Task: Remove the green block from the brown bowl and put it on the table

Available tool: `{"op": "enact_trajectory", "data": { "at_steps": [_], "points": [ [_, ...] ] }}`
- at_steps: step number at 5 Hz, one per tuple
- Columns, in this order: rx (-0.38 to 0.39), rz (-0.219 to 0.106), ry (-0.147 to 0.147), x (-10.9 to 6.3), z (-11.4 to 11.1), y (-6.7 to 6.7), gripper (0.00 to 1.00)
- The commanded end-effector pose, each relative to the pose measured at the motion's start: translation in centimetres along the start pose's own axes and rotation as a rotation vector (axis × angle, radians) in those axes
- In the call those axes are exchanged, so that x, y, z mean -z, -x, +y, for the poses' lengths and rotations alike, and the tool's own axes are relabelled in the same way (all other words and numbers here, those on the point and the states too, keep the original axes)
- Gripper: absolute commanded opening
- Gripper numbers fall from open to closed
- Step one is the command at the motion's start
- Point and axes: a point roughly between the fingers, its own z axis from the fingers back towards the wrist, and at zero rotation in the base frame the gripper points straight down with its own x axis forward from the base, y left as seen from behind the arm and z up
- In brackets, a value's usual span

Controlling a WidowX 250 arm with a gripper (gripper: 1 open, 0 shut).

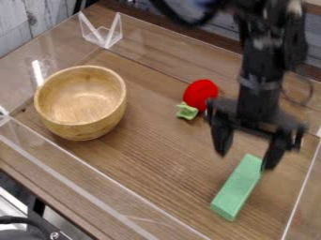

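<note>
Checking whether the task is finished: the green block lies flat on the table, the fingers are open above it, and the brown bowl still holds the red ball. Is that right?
Not quite. The camera view shows the brown bowl empty; the red ball sits on the table beside it. The rest holds: the green block lies flat on the table, with the gripper above it, fingers open.
</note>
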Motion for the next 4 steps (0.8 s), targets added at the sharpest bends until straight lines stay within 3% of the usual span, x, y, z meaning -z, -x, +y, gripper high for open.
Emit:
{"op": "enact_trajectory", "data": {
  "at_steps": [1,2,4],
  "points": [
    [-0.075,-0.101,0.018,-3.9,1.2,-1.3,1.0],
    [-0.136,-0.142,0.006,-5.2,4.3,-1.8,1.0],
    [-0.119,-0.191,-0.018,-6.2,11.5,-1.5,1.0]
  ]
}}
